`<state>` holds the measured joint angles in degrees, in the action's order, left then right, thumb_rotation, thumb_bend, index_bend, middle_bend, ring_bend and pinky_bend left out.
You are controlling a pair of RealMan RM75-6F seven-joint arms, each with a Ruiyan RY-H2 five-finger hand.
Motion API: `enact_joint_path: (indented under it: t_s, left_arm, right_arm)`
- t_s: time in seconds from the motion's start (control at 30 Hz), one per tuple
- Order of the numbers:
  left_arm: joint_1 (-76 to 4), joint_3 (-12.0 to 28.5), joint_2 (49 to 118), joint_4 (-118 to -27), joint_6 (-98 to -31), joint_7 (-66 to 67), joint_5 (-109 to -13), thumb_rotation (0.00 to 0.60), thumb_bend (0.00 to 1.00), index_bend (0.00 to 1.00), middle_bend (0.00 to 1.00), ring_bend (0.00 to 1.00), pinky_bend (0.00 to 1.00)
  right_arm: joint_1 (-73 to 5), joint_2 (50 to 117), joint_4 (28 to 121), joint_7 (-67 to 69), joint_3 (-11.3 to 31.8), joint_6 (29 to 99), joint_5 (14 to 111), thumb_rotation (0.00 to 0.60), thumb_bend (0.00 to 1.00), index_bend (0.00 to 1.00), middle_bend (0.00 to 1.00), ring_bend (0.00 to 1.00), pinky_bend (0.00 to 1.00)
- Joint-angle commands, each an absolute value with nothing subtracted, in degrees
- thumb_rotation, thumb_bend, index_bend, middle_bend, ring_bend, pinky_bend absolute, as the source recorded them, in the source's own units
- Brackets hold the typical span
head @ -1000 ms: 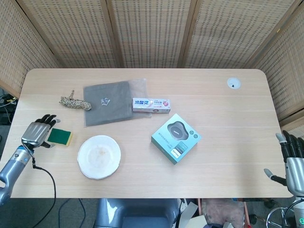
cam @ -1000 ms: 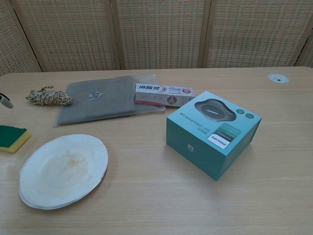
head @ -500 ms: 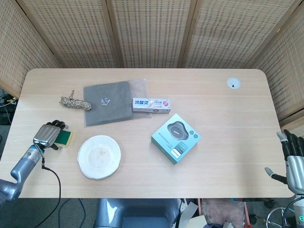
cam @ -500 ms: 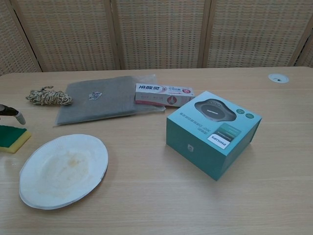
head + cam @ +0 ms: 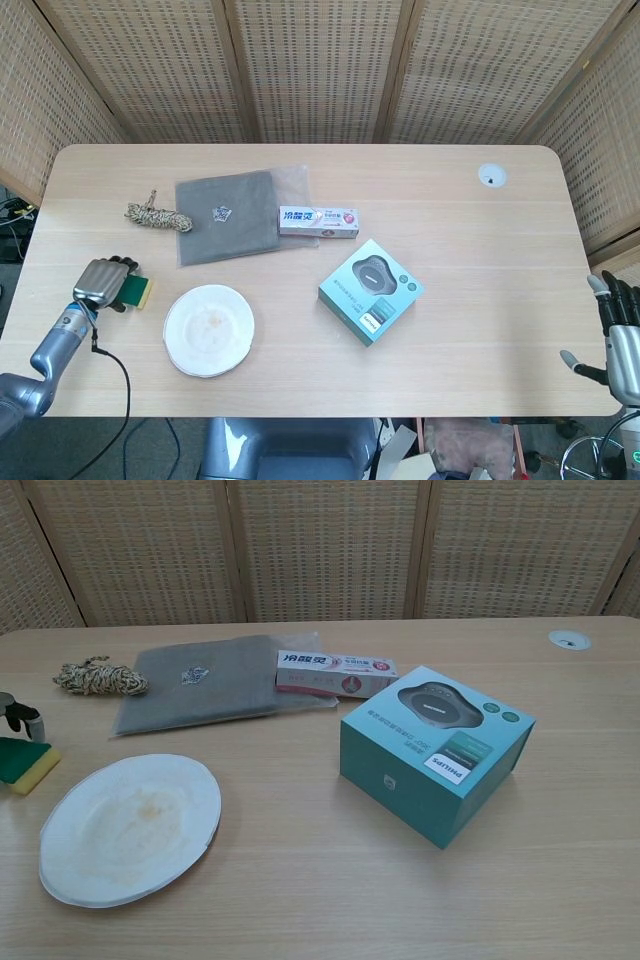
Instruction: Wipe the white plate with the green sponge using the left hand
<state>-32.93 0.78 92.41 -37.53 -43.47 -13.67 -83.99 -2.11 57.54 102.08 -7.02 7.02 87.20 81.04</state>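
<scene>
The white plate [image 5: 208,330] [image 5: 130,827], stained brown in its middle, lies at the front left of the table. Just left of it the green sponge [image 5: 137,292] [image 5: 22,762] with a yellow underside lies flat on the table. My left hand [image 5: 104,283] is just above the sponge's left part, still fairly open and not yet closed around it; in the chest view its dark fingers and a grey part of it show at the frame edge. My right hand [image 5: 620,335] hangs off the table's front right corner, fingers apart and holding nothing.
A coiled rope [image 5: 155,216], a grey cloth in a clear bag [image 5: 228,215] and a toothpaste box [image 5: 318,222] lie behind the plate. A teal Philips box [image 5: 370,291] stands mid-table. A round cable port [image 5: 491,176] is at the back right.
My left hand has moved right over the sponge and its fingers have closed a little. The right hand has barely shifted.
</scene>
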Motion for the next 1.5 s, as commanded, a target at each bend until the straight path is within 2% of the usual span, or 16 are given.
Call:
enact_joint_path:
  t_s: [0.03, 0.13, 0.27, 0.43, 0.5, 0.63, 0.73, 0.93, 1.07, 1.33, 1.5]
  left_arm:
    - [-33.0, 0.8, 92.5, -37.3, -43.0, -14.5, -83.6, 0.600, 0.00, 0.43, 0.36, 0.31, 0.41]
    - [-33.0, 0.8, 92.3, -37.1, -44.1, -14.5, -84.0, 0.600, 0.00, 0.45, 0.39, 0.33, 0.42]
    - [-32.8, 1.6, 90.8, -39.5, -48.9, -16.1, -84.7, 0.600, 0.00, 0.46, 0.44, 0.37, 0.45]
    - [-32.8, 1.8, 85.7, -48.7, -56.6, -17.8, -87.7, 0.600, 0.01, 0.46, 0.44, 0.37, 0.45]
    - [-33.0, 1.2, 82.8, -55.1, -59.5, -16.7, -90.0, 0.600, 0.01, 0.47, 0.45, 0.37, 0.45]
    - [-33.7, 0.4, 79.4, -65.3, -61.2, -14.7, -92.5, 0.600, 0.01, 0.50, 0.47, 0.40, 0.47]
    - [-34.4, 0.0, 79.1, -69.5, -62.4, -14.1, -94.5, 0.600, 0.01, 0.52, 0.48, 0.40, 0.48]
    - [-35.9, 0.0, 80.6, -75.8, -57.1, -15.6, -91.3, 0.600, 0.01, 0.52, 0.48, 0.40, 0.48]
    - [-36.1, -0.2, 81.9, -76.4, -54.2, -16.7, -88.7, 0.600, 0.01, 0.52, 0.48, 0.40, 0.48]
    - [-36.4, 0.5, 86.0, -71.2, -47.6, -23.8, -82.4, 0.600, 0.01, 0.52, 0.48, 0.40, 0.48]
    - [-36.8, 0.2, 87.9, -67.8, -46.7, -25.5, -82.9, 0.600, 0.02, 0.52, 0.48, 0.40, 0.48]
  right_arm:
    - [-2.2, 57.5, 102.1, -6.9, 7.0, 87.1, 81.0, 0.600, 0.00, 0.00, 0.00, 0.00, 0.00]
    - [-2.1, 57.4, 102.2, -6.8, 7.0, 87.2, 81.0, 0.600, 0.00, 0.00, 0.00, 0.00, 0.00]
    - [-2.0, 57.2, 102.3, -6.3, 7.0, 87.4, 81.1, 0.600, 0.00, 0.00, 0.00, 0.00, 0.00]
    - [-1.9, 57.0, 102.5, -6.1, 6.9, 87.5, 81.3, 0.600, 0.00, 0.00, 0.00, 0.00, 0.00]
    - [-1.9, 57.0, 102.5, -6.0, 6.8, 87.6, 81.3, 0.600, 0.00, 0.00, 0.00, 0.00, 0.00]
    - [-1.6, 56.9, 102.8, -5.9, 6.8, 88.1, 81.4, 0.600, 0.00, 0.00, 0.00, 0.00, 0.00]
    - [-1.5, 56.8, 103.0, -5.8, 6.8, 88.2, 81.3, 0.600, 0.00, 0.00, 0.00, 0.00, 0.00]
    - [-1.2, 56.4, 103.2, -5.3, 6.9, 88.4, 81.0, 0.600, 0.00, 0.00, 0.00, 0.00, 0.00]
    - [-1.2, 56.3, 103.1, -5.0, 6.9, 88.7, 81.2, 0.600, 0.00, 0.00, 0.00, 0.00, 0.00]
    - [-1.0, 56.6, 103.0, -5.0, 6.9, 89.3, 81.7, 0.600, 0.00, 0.00, 0.00, 0.00, 0.00]
    - [-1.2, 56.7, 103.0, -5.2, 7.0, 88.9, 81.3, 0.600, 0.00, 0.00, 0.00, 0.00, 0.00]
